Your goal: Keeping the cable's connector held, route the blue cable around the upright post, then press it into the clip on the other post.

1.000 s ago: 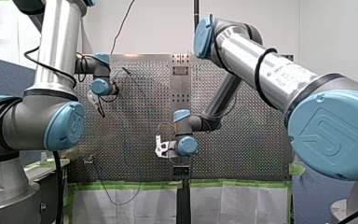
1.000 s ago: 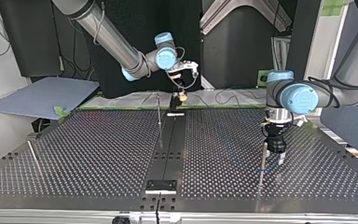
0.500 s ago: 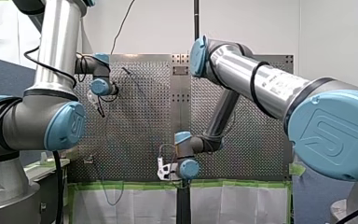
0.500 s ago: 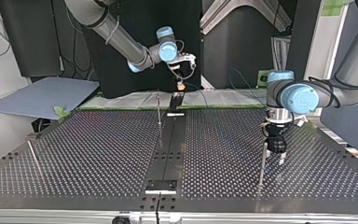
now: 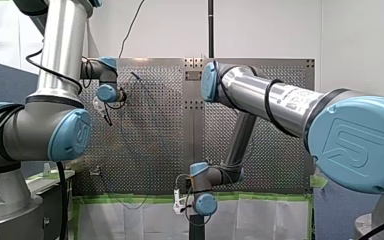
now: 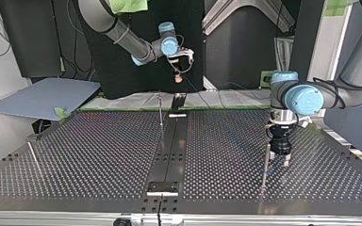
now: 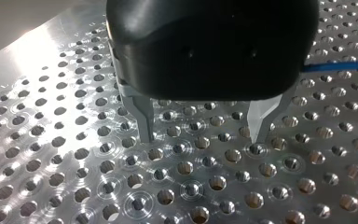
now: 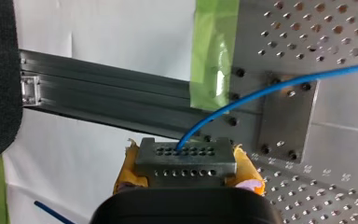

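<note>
front view first: my left arm [image 5: 60, 65] reaches out over the upper part of the perforated counter [image 5: 145, 135], while my right arm [image 5: 260, 95] folds back so its wrist hangs just off the counter's lower edge. the small print on its tube is too fine to read, and i spot no other writing. top view now: my right fingers [image 6: 178, 78] hover above the counter's far edge. my left fingers [image 6: 283, 157] stand low, just beside the slim post [image 6: 265, 162], with the far post [image 6: 160, 110] well apart by the dark middle strip [image 6: 172, 141]. left wrist view: the metal fingers are spread wide, tips just above the holes, nothing between them. the blue cable [image 7: 335, 66] runs off sideways beside the black body, outside the gap and roughly in line with the way they open. right wrist view: the yellow-padded fingers are pinching the grey connector [image 8: 186, 161]. the cable leaves its holed face in a long shallow curve, past the green tape [image 8: 212, 56] and across a bolted plate [image 8: 289, 121], out over the counter. my read: the left arm is nearer the slim post and the cable lies off to one side of its fingers, so the wrap turns on which side of that post the line passes.
</note>
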{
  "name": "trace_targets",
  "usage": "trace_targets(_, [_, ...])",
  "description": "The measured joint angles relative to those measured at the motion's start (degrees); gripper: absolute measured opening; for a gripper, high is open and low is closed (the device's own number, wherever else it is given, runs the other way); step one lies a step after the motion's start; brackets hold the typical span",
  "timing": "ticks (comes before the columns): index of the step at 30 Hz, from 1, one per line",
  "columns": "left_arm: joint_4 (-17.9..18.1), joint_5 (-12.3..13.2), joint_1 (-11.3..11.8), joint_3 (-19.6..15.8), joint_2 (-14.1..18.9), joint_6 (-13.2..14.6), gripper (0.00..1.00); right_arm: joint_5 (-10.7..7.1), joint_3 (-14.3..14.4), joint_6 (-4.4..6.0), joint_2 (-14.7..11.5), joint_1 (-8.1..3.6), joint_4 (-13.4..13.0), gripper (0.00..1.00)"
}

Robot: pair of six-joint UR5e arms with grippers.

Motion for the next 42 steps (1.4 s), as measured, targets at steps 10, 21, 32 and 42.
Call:
trace_targets(10, [0.0,0.0,0.1,0.0,0.0,0.0,1.0,1.35,3.6,1.67,0.6,-1.25,-4.2,0.0])
trace_targets(21, [0.0,0.0,0.2,0.0,0.0,0.0,1.0,1.58,9.3,2.43,0.6,-4.14,-10.0,0.0])
trace_targets(32, [0.0,0.0,0.2,0.0,0.0,0.0,1.0,2.04,15.7,2.44,0.6,-7.2,-16.3,0.0])
trace_targets(42, [-0.1,0.0,0.3,0.0,0.0,-0.1,1.0,2.73,21.6,2.5,0.6,-9.18,-22.2,0.0])
